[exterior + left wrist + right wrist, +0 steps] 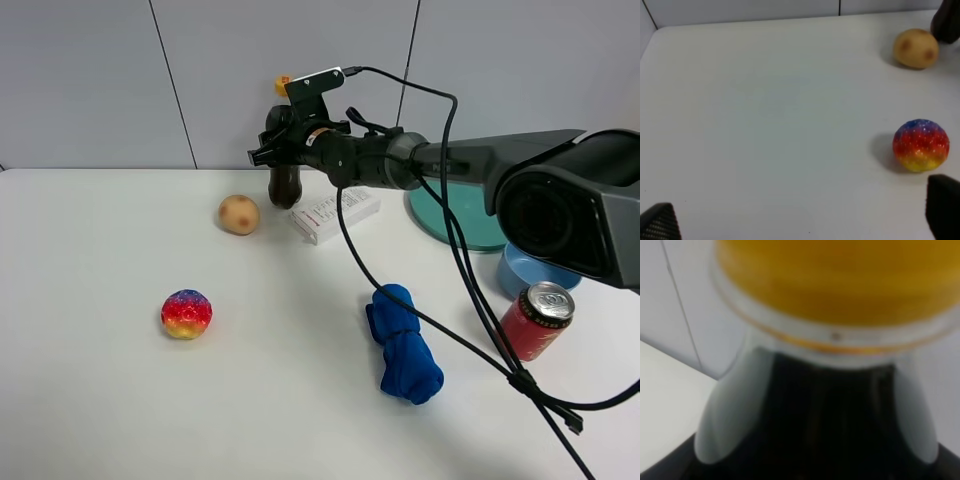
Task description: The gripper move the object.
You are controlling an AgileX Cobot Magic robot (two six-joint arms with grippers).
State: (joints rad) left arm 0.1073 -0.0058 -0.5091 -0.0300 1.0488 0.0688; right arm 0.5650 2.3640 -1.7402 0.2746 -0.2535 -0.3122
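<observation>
The step in hand looks like the grasp itself, at the very start of the move. In the upper middle of the exterior view the right gripper (283, 150) reaches across from the right and sits around the middle of the bottle (285, 188). The yellow cap (283, 83) pokes out above it and the dark base shows below, at the far edge of the white surface (100, 400). The right wrist view is filled by the blurred cap (840, 275) and the dark shoulder of the bottle (840, 415), so the bottle sits right up against that gripper. No jaw shows there, and I cannot tell whether the gripper has closed on the bottle or only brackets it, nor whether the base is on the surface or just off it. A tan ball (239, 214) lies just left of the bottle and a white box (335, 212) just right of it. The left gripper (801, 220) hangs wide apart and empty over bare surface near a rainbow ball (920, 145). The next move probably calls for a firm closure, then a straight lift that keeps the tall bottle upright and clears both neighbours before any sideways travel.
</observation>
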